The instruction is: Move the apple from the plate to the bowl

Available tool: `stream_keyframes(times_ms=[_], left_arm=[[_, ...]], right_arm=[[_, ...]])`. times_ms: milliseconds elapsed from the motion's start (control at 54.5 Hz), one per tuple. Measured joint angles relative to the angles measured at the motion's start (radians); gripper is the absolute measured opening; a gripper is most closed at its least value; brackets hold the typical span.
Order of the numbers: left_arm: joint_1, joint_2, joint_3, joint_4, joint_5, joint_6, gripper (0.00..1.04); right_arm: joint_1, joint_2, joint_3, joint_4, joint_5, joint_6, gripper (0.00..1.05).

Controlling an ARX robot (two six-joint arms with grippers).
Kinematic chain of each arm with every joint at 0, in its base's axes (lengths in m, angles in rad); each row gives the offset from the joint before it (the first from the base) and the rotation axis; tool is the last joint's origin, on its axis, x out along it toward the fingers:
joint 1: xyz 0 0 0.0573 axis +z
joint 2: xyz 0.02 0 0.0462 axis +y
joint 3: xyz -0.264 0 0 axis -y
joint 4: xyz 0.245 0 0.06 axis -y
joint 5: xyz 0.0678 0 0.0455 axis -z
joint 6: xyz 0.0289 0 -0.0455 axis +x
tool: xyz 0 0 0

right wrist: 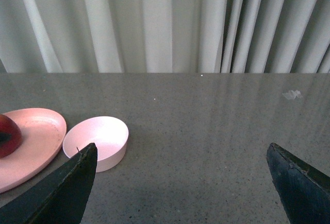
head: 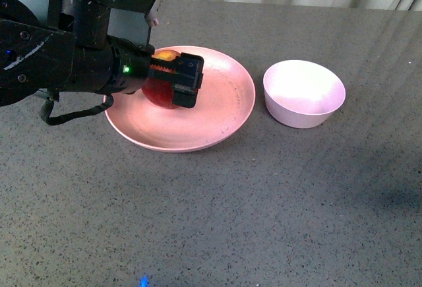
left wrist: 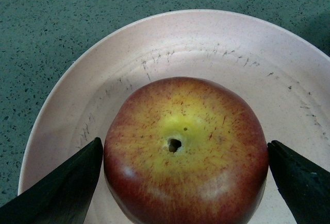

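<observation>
- Apple (head: 160, 94) sits on the plate (head: 217, 102), left of the plate's middle and well inside the raised rim. In the left wrist view its yellow stem dip (left wrist: 174, 144) faces up at the camera.
- The left gripper (head: 177, 76) reaches in from the left and straddles the apple. Its jaws stand wide, and one dark finger (left wrist: 62, 193) lies against each flank of the fruit with no gap showing. Whether they grip the apple yet cannot be told.
- Whether the apple's weight still rests on the plate cannot be told.
- The bowl (head: 300, 117) stands upright to the right of the plate. It is near but apart from it, with a narrow strip of grey speckled table (head: 264, 221) between the two rims.
- Bare table spreads broadly in front of both dishes and to the right of the bowl. Behind them it runs to a straight far edge.
- The right gripper (right wrist: 180, 152) hangs over bare table, well off to the bowl's side. Its jaws are spread wide with only table and curtain (right wrist: 154, 23) between them, and they hold nothing.
- The right wrist view shows the bowl (right wrist: 111, 157) just beside the plate's rim (right wrist: 41, 131), with a sliver of apple (right wrist: 7, 134) at the frame edge.
</observation>
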Motion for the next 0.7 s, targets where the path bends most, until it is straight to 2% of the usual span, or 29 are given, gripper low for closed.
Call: stream_keyframes(times_ms=[92, 184, 275, 496, 698], left_arm=[[-0.005, 0.008, 0.010, -0.002, -0.013, 0.001, 0.96], [-0.010, 0.011, 0.014, -0.004, -0.026, 0.004, 0.85], [-0.013, 0.011, 0.014, -0.004, -0.030, 0.006, 0.80], [-0.041, -0.016, 0.014, -0.019, -0.029, 0.012, 0.79], [-0.113, -0.083, 0.031, -0.038, -0.025, 0.010, 0.79]], right_arm=[[0.000, 0.000, 0.000, 0.000, 0.000, 0.000, 0.96], [0.000, 0.000, 0.000, 0.000, 0.000, 0.000, 0.96], [0.000, 0.000, 0.000, 0.000, 0.000, 0.000, 0.96], [0.000, 0.000, 0.000, 0.000, 0.000, 0.000, 0.96], [0.000, 0.000, 0.000, 0.000, 0.000, 0.000, 0.96]])
